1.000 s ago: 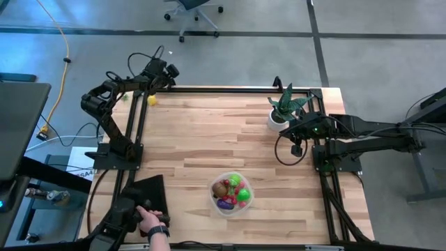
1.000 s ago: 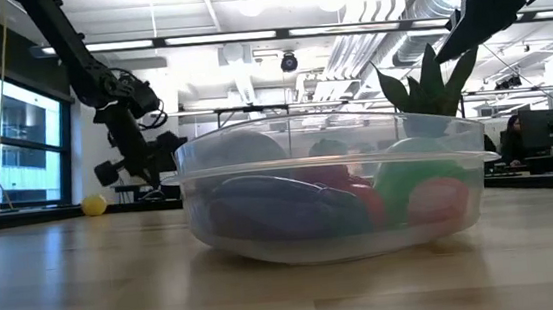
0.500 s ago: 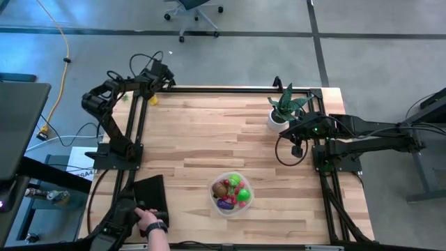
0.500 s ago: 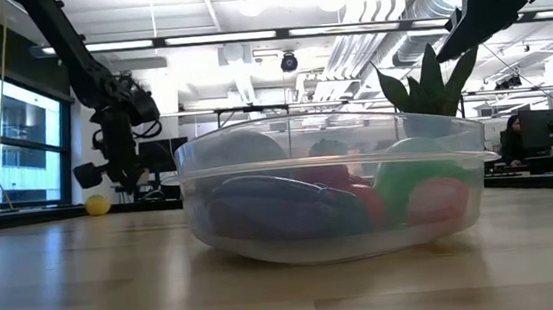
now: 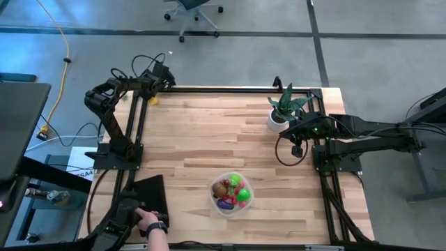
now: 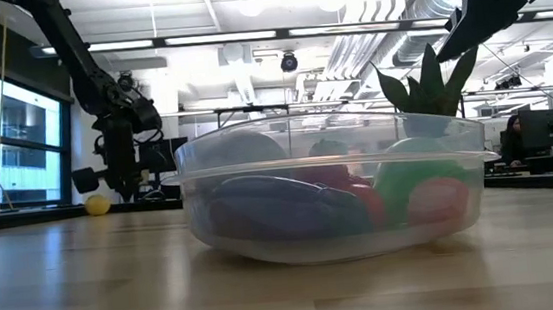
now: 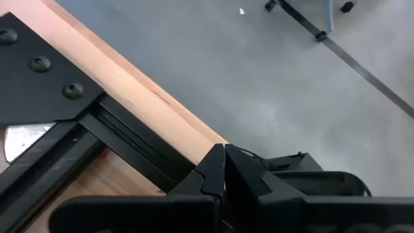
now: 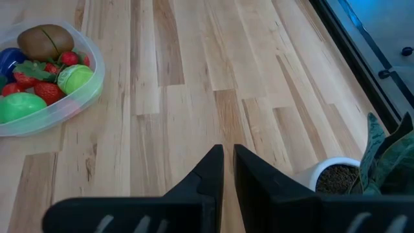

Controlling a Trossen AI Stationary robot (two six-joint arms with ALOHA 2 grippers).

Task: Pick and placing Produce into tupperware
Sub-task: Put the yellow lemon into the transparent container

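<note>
**Tupperware nearly full, one lemon left**

Tupperware (image 5: 231,193), near the desk's (image 5: 209,132) front edge, holds most produce. Left pincer (image 5: 152,98), pressed together, hangs over the yellow lemon (image 6: 97,204) at the far-left corner; right pincer (image 5: 297,149), nearly closed, waits at the right edge.

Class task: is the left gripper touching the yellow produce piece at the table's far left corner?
Cannot tell. In the low view the left gripper hangs beside the yellow piece; no view shows contact or gap plainly.

Wood table (image 5: 195,139): tupperware (image 5: 232,194), potted plant (image 5: 284,110), yellow produce (image 5: 152,100), black rectangle (image 5: 150,192).
</note>
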